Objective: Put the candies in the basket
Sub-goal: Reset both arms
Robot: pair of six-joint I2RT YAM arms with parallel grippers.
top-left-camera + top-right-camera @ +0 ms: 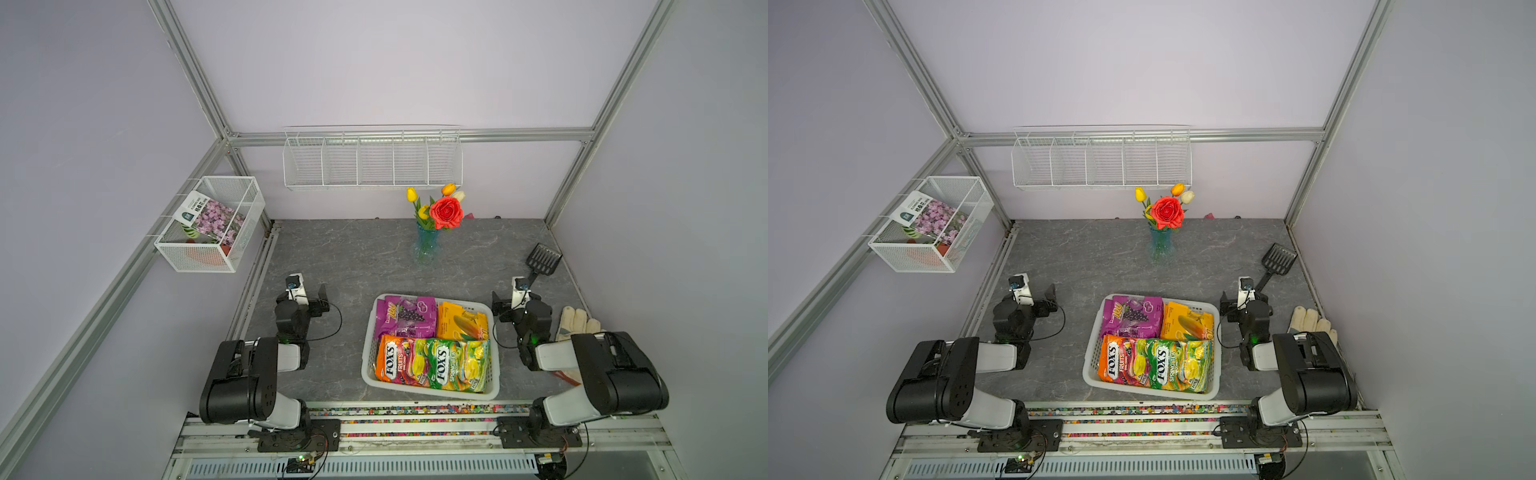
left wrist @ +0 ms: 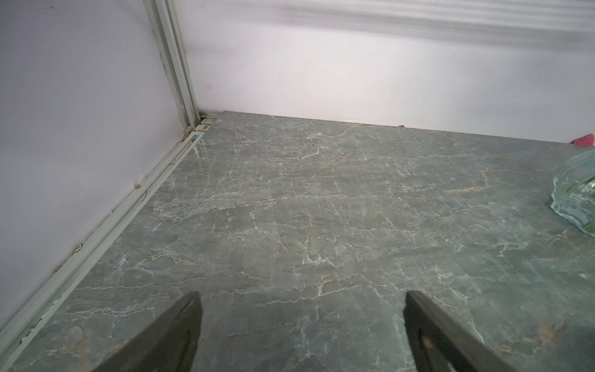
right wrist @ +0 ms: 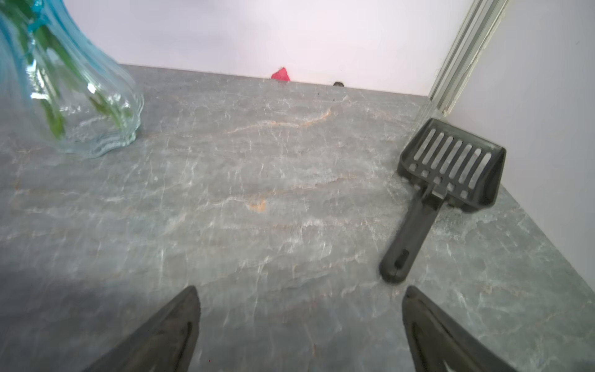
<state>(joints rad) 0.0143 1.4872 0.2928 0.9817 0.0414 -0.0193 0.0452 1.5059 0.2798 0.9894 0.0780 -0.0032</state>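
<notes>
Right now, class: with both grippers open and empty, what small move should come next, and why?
Probably none beyond holding both arms parked. Four candy bags already lie in the white basket, no bag shows on the table, and the left gripper and right gripper stand open, holding nothing.

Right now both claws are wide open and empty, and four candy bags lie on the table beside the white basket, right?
Not quite. The four candy bags lie inside the white basket, not beside it, as both top views show. The rest holds: the left claw and right claw are wide open and empty.
</notes>
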